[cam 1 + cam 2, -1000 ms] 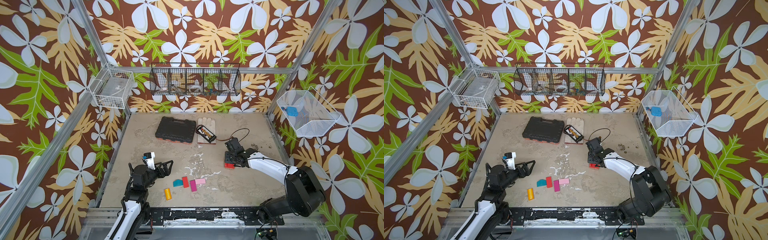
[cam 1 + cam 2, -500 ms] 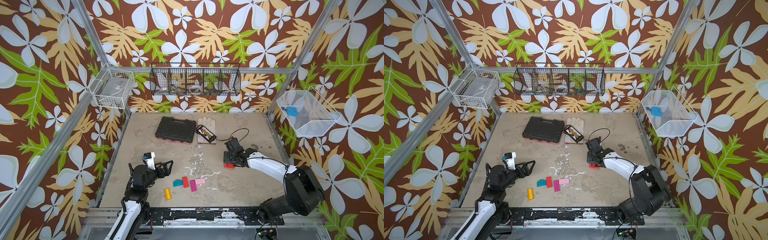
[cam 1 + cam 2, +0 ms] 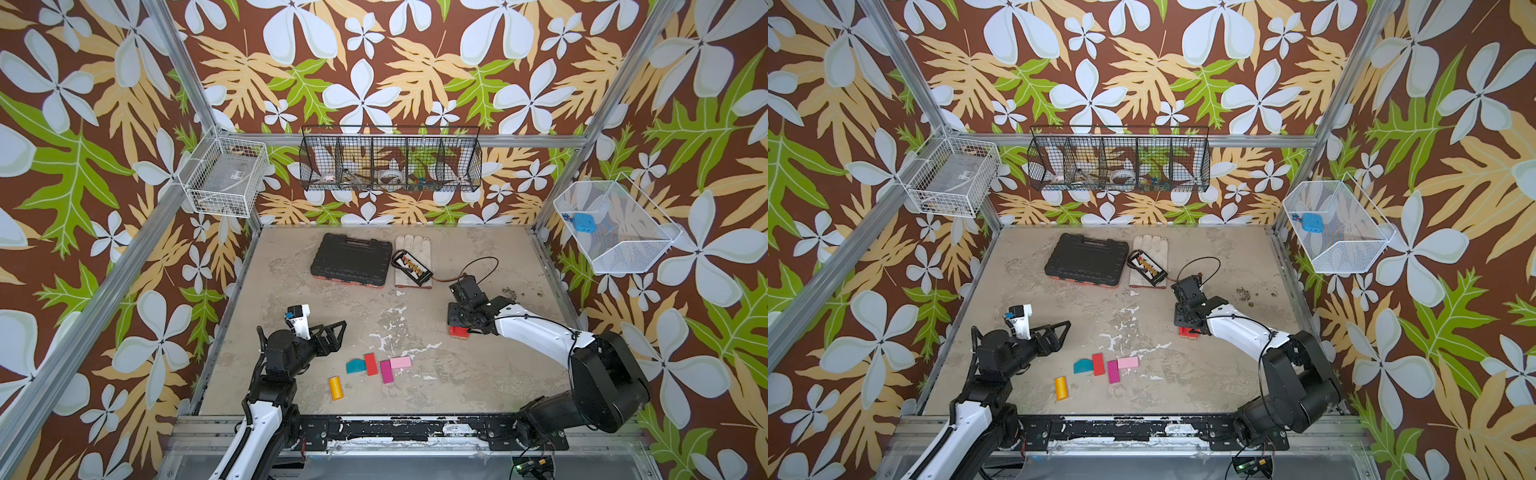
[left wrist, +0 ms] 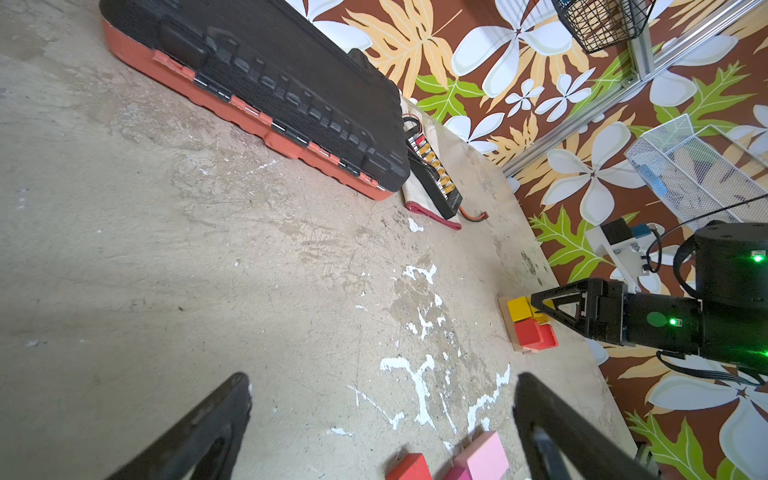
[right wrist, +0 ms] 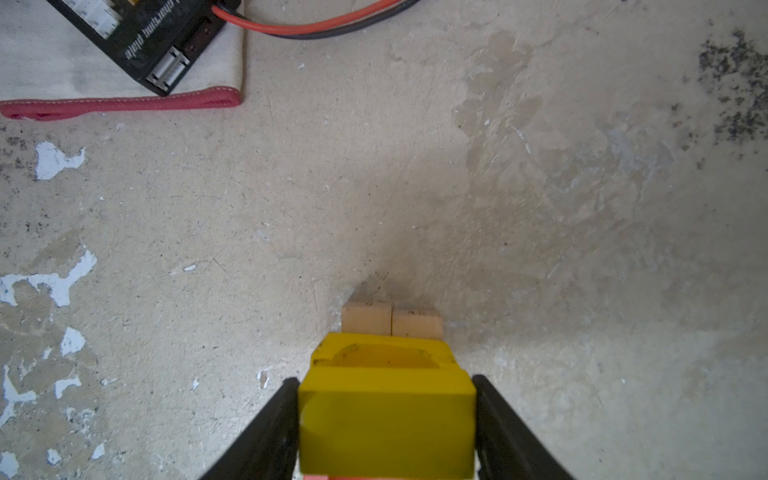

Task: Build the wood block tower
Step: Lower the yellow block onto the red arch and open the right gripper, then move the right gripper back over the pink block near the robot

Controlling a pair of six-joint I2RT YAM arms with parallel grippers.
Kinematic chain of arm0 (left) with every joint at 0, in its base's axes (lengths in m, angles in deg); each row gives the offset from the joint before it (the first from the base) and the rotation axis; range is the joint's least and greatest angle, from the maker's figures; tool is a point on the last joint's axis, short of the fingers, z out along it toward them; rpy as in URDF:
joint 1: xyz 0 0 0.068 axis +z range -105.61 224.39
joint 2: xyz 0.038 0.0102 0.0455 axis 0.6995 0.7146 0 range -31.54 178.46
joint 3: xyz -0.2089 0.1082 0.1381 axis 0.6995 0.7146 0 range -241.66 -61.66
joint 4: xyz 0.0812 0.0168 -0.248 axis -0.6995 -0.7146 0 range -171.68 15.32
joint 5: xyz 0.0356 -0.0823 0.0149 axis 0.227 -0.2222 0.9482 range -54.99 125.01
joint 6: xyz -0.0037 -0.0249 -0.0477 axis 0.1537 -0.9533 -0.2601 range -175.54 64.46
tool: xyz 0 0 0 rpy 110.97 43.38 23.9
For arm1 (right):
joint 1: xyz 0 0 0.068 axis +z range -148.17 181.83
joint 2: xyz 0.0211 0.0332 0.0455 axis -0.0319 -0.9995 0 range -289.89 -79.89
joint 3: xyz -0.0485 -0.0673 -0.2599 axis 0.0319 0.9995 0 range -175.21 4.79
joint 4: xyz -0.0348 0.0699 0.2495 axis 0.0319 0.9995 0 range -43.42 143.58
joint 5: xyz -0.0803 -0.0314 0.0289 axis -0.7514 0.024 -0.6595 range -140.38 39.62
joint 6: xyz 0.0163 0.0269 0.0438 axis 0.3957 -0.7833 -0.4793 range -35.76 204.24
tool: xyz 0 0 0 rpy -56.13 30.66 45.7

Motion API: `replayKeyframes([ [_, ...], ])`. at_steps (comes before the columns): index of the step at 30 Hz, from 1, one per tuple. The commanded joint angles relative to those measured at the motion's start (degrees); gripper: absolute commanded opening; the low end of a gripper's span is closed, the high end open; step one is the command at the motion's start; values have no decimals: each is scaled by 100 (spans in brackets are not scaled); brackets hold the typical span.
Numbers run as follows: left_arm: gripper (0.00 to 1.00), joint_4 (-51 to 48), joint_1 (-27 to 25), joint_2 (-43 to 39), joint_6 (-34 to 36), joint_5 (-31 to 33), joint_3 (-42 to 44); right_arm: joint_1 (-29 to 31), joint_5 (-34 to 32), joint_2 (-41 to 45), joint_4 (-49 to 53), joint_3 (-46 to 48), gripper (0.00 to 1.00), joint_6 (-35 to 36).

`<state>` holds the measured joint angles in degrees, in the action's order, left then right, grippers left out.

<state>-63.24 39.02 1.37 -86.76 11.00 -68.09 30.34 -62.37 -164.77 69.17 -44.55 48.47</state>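
Walls [image 3: 374, 62]: brown paper with big white blossoms, tan fronds and green leaves, on all three sides in both top views. Aluminium posts [image 3: 178, 75] climb the corners; a rail [image 3: 519, 141] crosses the back. Black wire basket [image 3: 390, 126] hangs upper centre, white wire basket [image 3: 220, 203] upper left, white mesh basket [image 3: 623, 257] at right. Floor [image 3: 478, 374]: worn beige, scuffed, white chipped patches mid-frame, dark speckles towards the right. Light even, shadows soft

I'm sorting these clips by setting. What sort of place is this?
Probably a robot test cell: two robot arms mounted on a front rail, an aluminium frame lined with leafy wallpaper, and wire baskets hung around a worn tabletop.
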Motion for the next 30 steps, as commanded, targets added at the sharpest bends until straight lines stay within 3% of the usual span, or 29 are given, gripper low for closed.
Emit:
replayKeyframes([
  [1, 100, 130, 4, -12, -7, -12, 4, -4, -5, 41, -17, -5, 64, -22],
  [30, 100, 131, 6, -29, -7, -16, 15, 1, -37, 216, 15, 39, 70, -86],
])
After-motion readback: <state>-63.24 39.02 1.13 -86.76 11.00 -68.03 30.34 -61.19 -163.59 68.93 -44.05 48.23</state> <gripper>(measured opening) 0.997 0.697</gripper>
